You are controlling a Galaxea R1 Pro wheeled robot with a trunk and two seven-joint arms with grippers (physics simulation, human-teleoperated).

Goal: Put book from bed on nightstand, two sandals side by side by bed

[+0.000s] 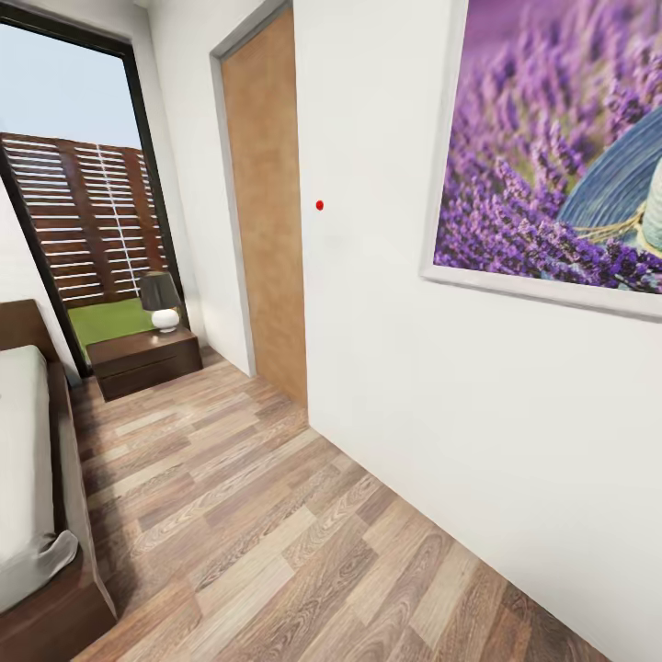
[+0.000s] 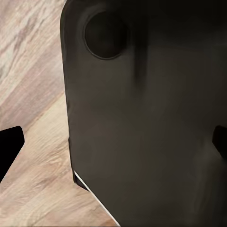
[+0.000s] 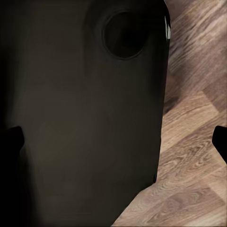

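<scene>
While I look down the bedroom from my head camera, the bed [image 1: 32, 478] sits at the left edge with its grey mattress and dark frame, and the nightstand [image 1: 147, 360] stands beyond it by the tall window [image 1: 83, 202], carrying a small lamp [image 1: 161, 302]. The wood floor [image 1: 276, 533] runs between the bed and the white wall [image 1: 414, 386], where the lavender picture [image 1: 552, 147] hangs and a brown door [image 1: 267, 202] is set further along. I see no book and no sandals here, so I judge the task barely started: the book has yet to reach a nightstand and the sandals have yet to be paired beside the bed. Where those things lie, I cannot tell.

From my left wrist, a dark rounded panel of my own body [image 2: 146, 118] lies just ahead of the left pincer [image 2: 116, 142], with pale floor planks [image 2: 33, 94] to one side. Its two dark fingertips [image 2: 9, 142] show at opposite edges, so it is spread wide and holds nothing.

From my right wrist, a matching dark panel [image 3: 80, 118] lies just ahead of the right pincer [image 3: 116, 142], with browner planks [image 3: 194, 142] beside it. Its fingertips [image 3: 220, 139] also stand far apart at the edges; it is spread and empty, touching nothing I can make out.
</scene>
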